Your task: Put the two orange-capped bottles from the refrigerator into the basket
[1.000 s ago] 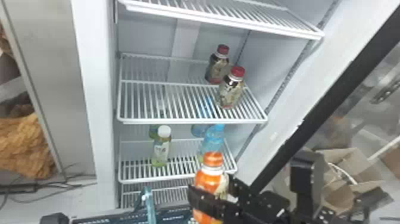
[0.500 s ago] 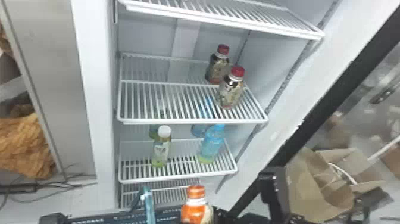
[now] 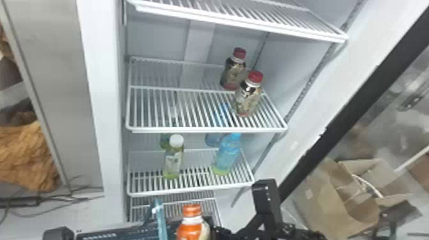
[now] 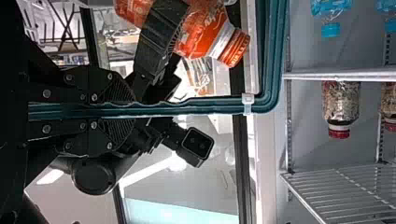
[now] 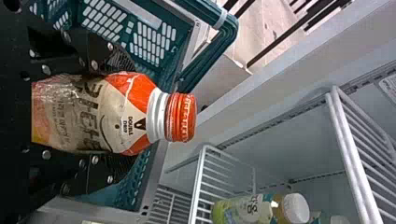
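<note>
Refrigerator shelves (image 3: 207,130) | right tool (image 3: 217,230) clamped on 1 orange-capped bottle (image 5: 126,114) | left tool (image 4: 132,109) pinching basket handle (image 4: 271,56)

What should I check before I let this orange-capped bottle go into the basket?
1. Right gripper shut on the orange-capped bottle: ok.
2. Cap on the bottle: ok.
3. Left gripper shut on the basket's teal handle: ok.
4. Bottle fully over the opening of the basket: cannot tell.
5. Bottle low enough to release: cannot tell.
6. Other orange-capped bottle already in the basket: cannot tell.
</note>
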{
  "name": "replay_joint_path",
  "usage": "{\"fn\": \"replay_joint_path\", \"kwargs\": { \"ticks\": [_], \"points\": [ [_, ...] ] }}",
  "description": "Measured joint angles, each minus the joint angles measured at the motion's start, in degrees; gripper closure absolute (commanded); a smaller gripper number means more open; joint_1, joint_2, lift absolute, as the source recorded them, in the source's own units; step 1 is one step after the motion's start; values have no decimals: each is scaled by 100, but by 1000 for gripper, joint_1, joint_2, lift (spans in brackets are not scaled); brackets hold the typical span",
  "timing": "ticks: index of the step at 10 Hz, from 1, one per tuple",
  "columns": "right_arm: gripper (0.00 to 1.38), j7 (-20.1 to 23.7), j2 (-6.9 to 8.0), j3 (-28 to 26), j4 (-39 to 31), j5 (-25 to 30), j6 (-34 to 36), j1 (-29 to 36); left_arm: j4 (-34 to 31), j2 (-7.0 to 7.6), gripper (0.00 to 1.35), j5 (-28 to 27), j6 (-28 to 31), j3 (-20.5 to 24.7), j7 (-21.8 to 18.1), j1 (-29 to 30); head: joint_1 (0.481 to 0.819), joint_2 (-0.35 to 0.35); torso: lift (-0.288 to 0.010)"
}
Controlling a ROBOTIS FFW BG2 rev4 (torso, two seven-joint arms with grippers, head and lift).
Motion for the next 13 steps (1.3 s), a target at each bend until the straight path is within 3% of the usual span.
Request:
{"fn": "replay_joint_path", "kwargs": {
  "ticks": [3,5,7,10,13],
  "points": [
    [124,103,-15,7,83,18,-230,2,5,8,1210,1,2,8,-4,-1,695,-350,-40],
    [104,117,7,-22,-65,121,-614,101,2,9,1210,1,0,8,1,-1,695,-350,-40],
    [98,44,102,-129,-119,181,-1554,296,2,9,1210,0,0,7,2,0,695,-350,-40],
    [96,-385,418,-435,-20,357,-3281,614,-1,5,1210,0,0,25,1,22,695,-350,-40],
    [102,-807,625,-540,720,474,-5105,664,0,0,1210,0,-9,30,0,28,695,-350,-40]
  ]
}}
